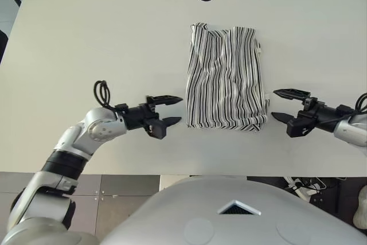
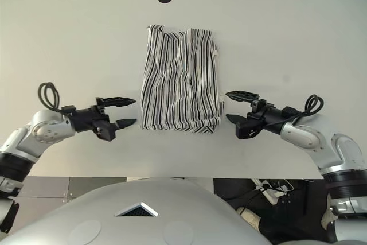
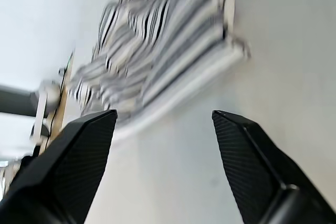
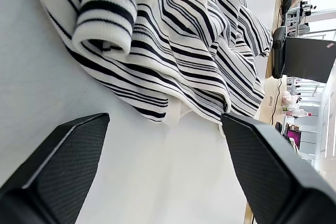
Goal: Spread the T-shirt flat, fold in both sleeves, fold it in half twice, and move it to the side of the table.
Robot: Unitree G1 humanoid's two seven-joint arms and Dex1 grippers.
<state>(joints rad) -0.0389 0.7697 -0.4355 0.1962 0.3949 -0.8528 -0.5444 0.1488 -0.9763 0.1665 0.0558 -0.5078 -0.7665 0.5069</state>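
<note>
The left gripper (image 1: pixel 179 110) stands spread and empty just beside the near left corner of the T-shirt (image 1: pixel 226 78); the right gripper (image 1: pixel 276 104) — also spread, holding nothing — flanks its near right corner. The shirt lies as a layered rectangle around the middle of the table (image 1: pixel 86 38), but the folding doesn't look done — another fold in half seems left before the move to the side. Its long axis runs away from the robot, stacked edges nearest

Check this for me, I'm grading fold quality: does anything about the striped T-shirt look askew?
The T-shirt is partly folded but untidy: its far edge is rumpled and notched, and layers splay at its near right corner. Nothing else stands out.
</note>
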